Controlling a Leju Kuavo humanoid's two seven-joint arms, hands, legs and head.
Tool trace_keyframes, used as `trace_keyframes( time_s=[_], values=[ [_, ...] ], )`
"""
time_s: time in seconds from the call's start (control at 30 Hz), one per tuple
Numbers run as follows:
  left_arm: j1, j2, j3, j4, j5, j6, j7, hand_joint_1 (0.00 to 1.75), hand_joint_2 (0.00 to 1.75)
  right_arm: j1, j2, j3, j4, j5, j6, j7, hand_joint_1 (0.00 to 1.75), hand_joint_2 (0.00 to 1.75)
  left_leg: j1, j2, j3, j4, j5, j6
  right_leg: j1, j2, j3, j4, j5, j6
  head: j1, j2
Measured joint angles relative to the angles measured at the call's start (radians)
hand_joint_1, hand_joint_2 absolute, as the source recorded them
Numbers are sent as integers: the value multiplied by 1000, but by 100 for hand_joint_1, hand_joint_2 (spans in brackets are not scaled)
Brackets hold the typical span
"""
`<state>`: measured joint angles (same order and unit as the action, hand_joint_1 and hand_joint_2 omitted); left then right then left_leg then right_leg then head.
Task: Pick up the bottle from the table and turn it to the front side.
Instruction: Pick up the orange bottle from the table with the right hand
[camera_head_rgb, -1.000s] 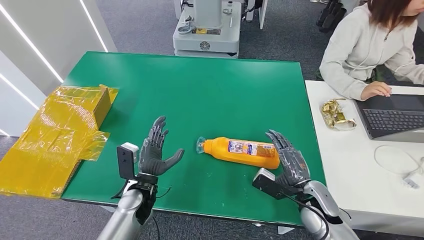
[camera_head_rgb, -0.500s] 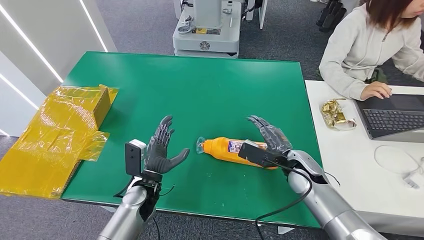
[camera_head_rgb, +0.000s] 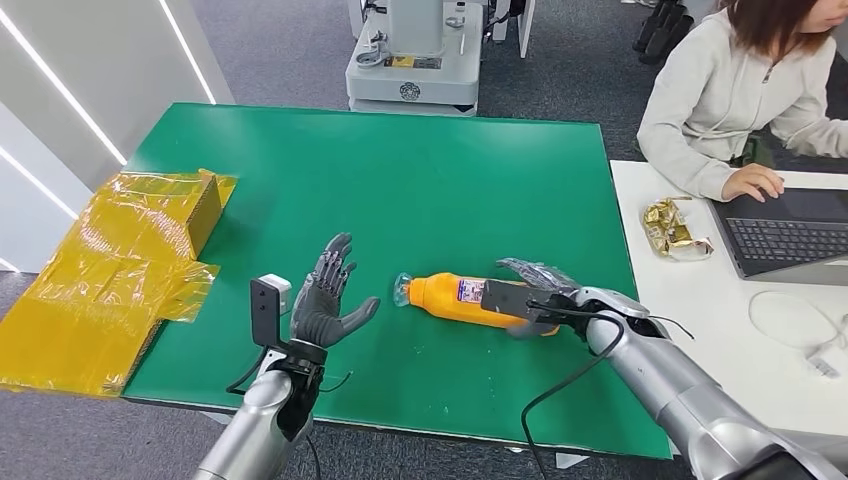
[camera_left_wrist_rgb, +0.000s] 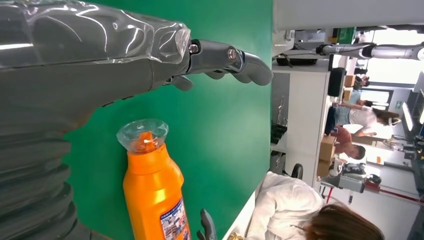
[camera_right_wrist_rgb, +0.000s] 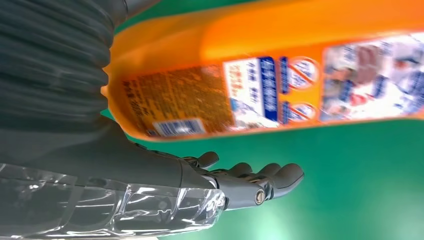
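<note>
Head view: an orange bottle (camera_head_rgb: 475, 301) lies on its side near the centre of the green surface (camera_head_rgb: 400, 180), clear cap pointing to 9 o'clock. The left hand (camera_head_rgb: 325, 298) hovers at 9 o'clock of the cap, fingers spread, holding nothing. The right hand (camera_head_rgb: 545, 285) reaches over the bottle's base end at 3 o'clock; whether it grips cannot be told here. Yellow wrapping (camera_head_rgb: 110, 270) lies at the surface's 9 o'clock edge.

Left wrist view: the bottle (camera_left_wrist_rgb: 155, 195) lies beside the spread left hand (camera_left_wrist_rgb: 150, 70), apart from it.

Right wrist view: the right hand (camera_right_wrist_rgb: 210, 175) is spread beside the bottle's label (camera_right_wrist_rgb: 270, 95), fingers off the bottle.
</note>
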<state>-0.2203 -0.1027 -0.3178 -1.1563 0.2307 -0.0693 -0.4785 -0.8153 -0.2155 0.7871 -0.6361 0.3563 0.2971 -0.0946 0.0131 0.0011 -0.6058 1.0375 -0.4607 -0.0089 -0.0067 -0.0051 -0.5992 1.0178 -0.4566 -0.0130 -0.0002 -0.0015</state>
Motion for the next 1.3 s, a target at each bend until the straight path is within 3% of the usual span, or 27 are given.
trace_keyframes(
  time_s=[0.4, 0.47, 0.53, 0.6, 1.3],
  values=[
    [27, 12, 3, 0, 18, -5, 3, 0, 175, -14, -24, 95, 7, -31, -2, -3, 5, 175, 0, 0, 0, 0, 0, 0, 0, 0, 0, 0, 0, 0, 0, 0],
    [30, 13, 6, -2, 18, -5, 3, 0, 175, -23, -24, 116, 7, -23, -9, -2, 72, 175, 0, 0, 0, 0, 0, 0, 0, 0, 0, 0, 0, 0, 0, 0],
    [33, 13, 11, -7, 18, -4, 3, 0, 175, -36, -23, 139, 7, -17, -14, 2, 153, 175, 0, 0, 0, 0, 0, 0, 0, 0, 0, 0, 0, 0, 0, 0],
    [37, 13, 16, -14, 20, -2, 5, 0, 175, -48, -21, 158, 7, -21, -13, 3, 171, 175, 0, 0, 0, 0, 0, 0, 0, 0, 0, 0, 0, 0, 0, 0],
    [78, 13, 39, -58, 24, 15, 9, 0, 175, -85, 4, 243, 21, -50, -55, -14, 175, 175, 0, 0, 0, 0, 0, 0, 0, 0, 0, 0, 0, 0, 0, 0]
  ],
)
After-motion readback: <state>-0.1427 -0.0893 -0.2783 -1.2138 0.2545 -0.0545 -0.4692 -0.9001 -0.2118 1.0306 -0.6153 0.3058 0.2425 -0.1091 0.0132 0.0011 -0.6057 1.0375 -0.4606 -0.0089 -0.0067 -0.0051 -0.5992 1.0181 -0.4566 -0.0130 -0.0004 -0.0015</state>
